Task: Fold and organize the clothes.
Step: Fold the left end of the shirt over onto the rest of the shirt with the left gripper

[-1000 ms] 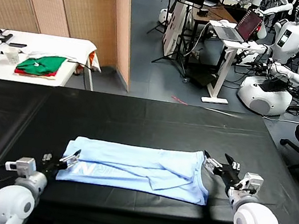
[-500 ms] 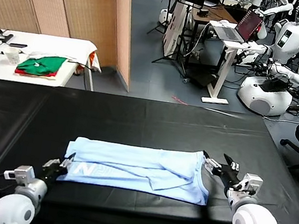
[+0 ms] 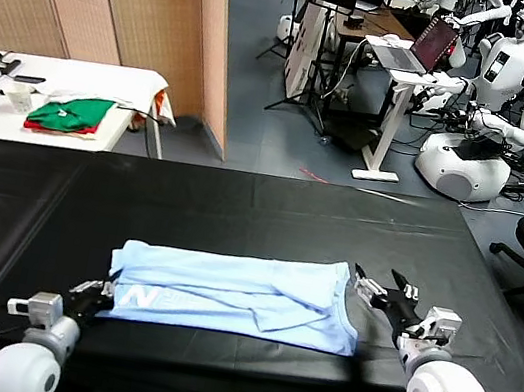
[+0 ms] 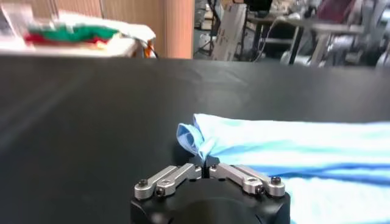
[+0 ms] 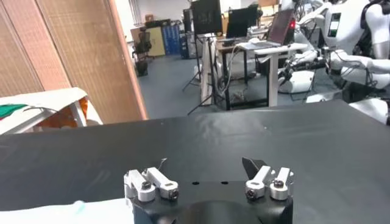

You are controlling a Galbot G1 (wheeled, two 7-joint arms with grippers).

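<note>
While left gripper [image 4: 206,165] fingers pinch the T-shirt [image 3: 235,291] corner, right gripper [image 3: 377,290] fingers are spread.

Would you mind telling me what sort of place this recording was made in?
Most likely a robotics lab: white humanoid robots stand at the back beside a laptop on a standing desk, and a black-covered work table holds the T-shirt.

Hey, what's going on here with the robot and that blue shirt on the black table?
The robot is folding a pale blue T-shirt that lies partly folded on the black table. The left gripper has its jaws shut on the shirt's near left corner. The right gripper sits open at the shirt's right end, holding nothing.
</note>
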